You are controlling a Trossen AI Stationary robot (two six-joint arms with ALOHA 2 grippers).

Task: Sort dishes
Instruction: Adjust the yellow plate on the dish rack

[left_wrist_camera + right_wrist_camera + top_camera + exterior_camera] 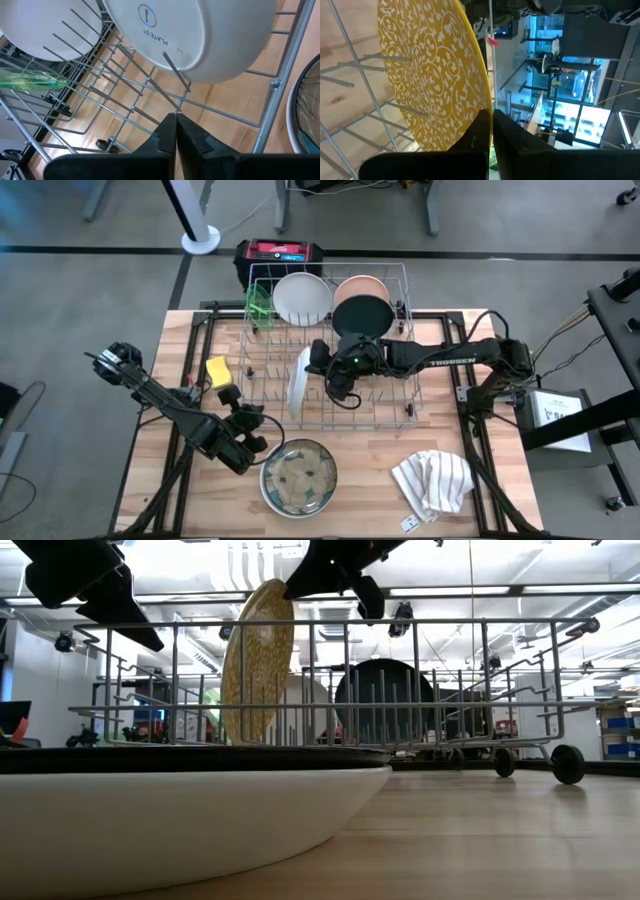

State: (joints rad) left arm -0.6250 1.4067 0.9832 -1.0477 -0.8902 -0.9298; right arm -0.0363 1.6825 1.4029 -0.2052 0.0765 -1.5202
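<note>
your yellow patterned plate (430, 75) stands on edge in the wire rack (400, 395), its rim pinched by the right fingers (491, 125); left fingers (176, 131) closed empty beside the bowl (298, 477), partly cropped low on the tabletop (500, 480)

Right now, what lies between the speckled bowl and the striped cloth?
Only bare table separates the speckled bowl and striped cloth; the high view shows it.

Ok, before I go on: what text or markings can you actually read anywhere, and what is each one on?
"TROSSEN": white lettering on the right arm, over the dish rack.
"PLATE S1", roughly: stamped on the white underside of the plate standing in the rack, with a small round logo that is unreadable.
Red-topped box behind the rack: label too small.
White paper right of the table: print too small.
</note>
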